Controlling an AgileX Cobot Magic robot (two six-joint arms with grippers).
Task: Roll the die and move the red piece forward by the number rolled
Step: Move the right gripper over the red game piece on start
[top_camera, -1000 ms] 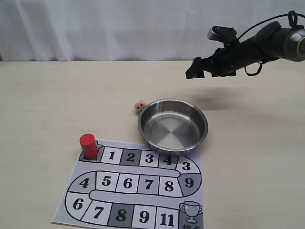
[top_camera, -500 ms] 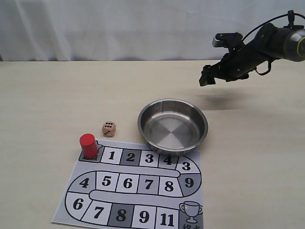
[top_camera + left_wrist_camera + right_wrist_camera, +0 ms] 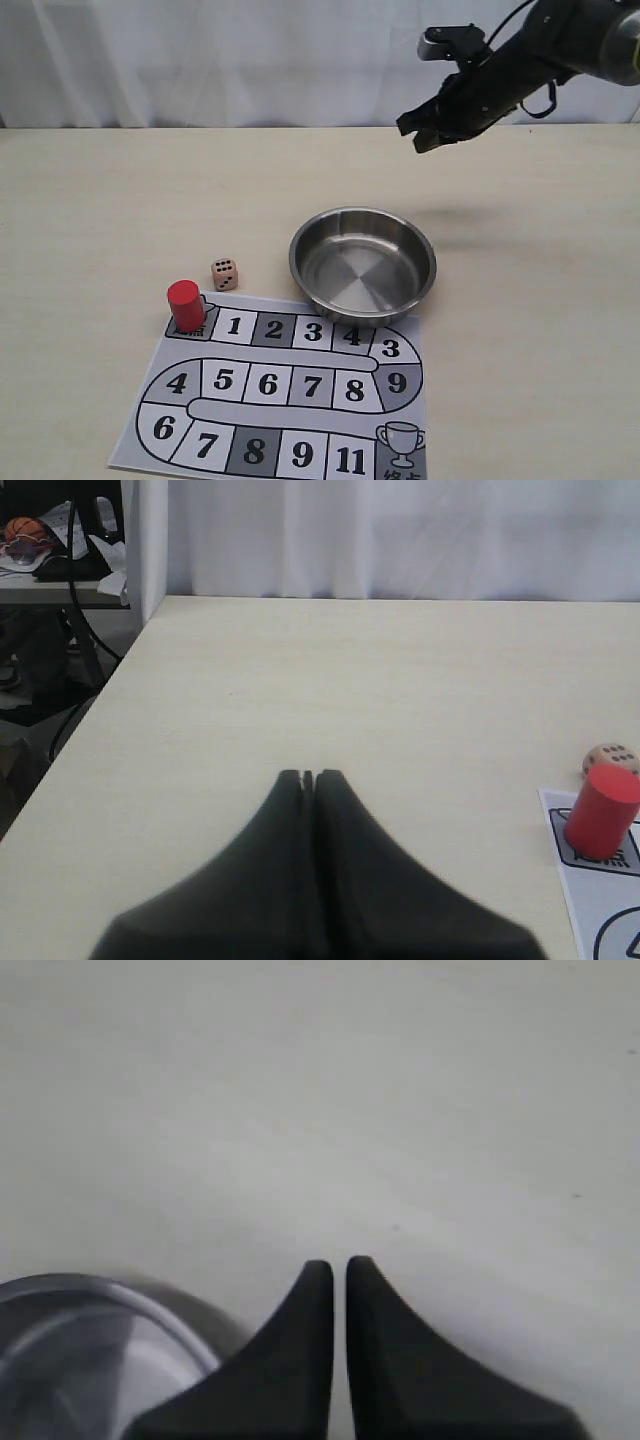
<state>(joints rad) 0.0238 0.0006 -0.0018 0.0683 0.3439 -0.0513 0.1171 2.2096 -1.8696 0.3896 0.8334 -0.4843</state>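
1. Beside the board's start corner, on the bare desk [image 3: 120, 200], the die [image 3: 224, 274] now sits still. A second ago it was up against the steel bowl [image 3: 362, 270]'s outer rim; half a second ago it was almost where it is now but turned another way. So it has tumbled, slowed and settled outside the bowl, which holds nothing.
2. Above and beyond the bowl, my right fingers [image 3: 415, 135] have risen and pulled back from the desk. They are nearly together with only a thin slit between them and grip nothing.
3. By my reading, the roll is finished and the count comes next. The die's upper face is too small for me to read with confidence.
4. The red piece [image 3: 185, 304] stands upright on the grey start square of the game board [image 3: 268, 384], just short of square 1, with the die near it but apart. It has not moved.
5. My left fingers [image 3: 290, 810] are pressed closed and empty, high over bare desk and well short of the piece.
6. The desk is pale, wood-grained and flat, with the printed paper board lying flush on it.
7. A white curtain [image 3: 200, 60] hangs behind. Past the desk's edge on my left side I see dark cables and an orange ball [image 3: 22, 528] on a cluttered surface.
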